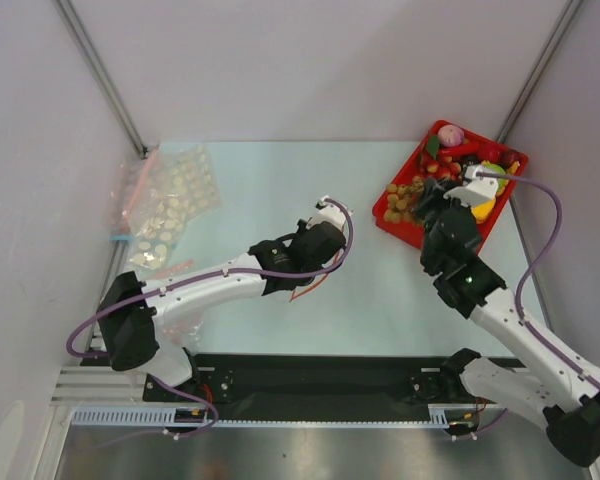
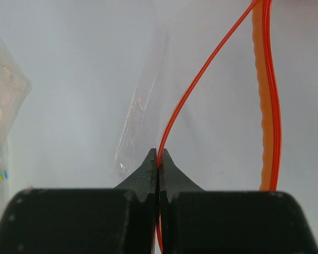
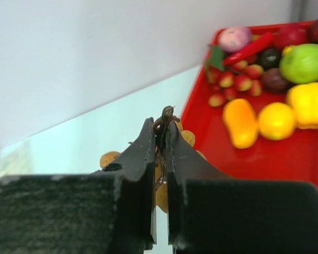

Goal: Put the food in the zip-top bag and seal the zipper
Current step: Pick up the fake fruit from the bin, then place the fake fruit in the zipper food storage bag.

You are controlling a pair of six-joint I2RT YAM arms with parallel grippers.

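My left gripper [image 2: 159,159] is shut on the thin red-orange zipper [image 2: 193,87] of the clear zip-top bag [image 2: 138,114]; the strip's wider side [image 2: 265,106] curves on the right. From above, this gripper [image 1: 315,255] is at mid-table with the strip [image 1: 302,291] showing under it. My right gripper [image 3: 160,124] is shut on the stem of a brown nut cluster [image 3: 186,138] at the red tray's [image 3: 286,159] near-left corner [image 1: 400,228]. The tray holds orange [image 3: 241,121], yellow [image 3: 307,103], green [image 3: 305,62], red chili [image 3: 252,46] and pink-purple [image 3: 234,38] food.
A pile of clear dotted bags [image 1: 170,205] with pink and blue strips lies at the far left by the wall; its edge shows in the left wrist view [image 2: 0,106]. White walls close in the table on three sides.
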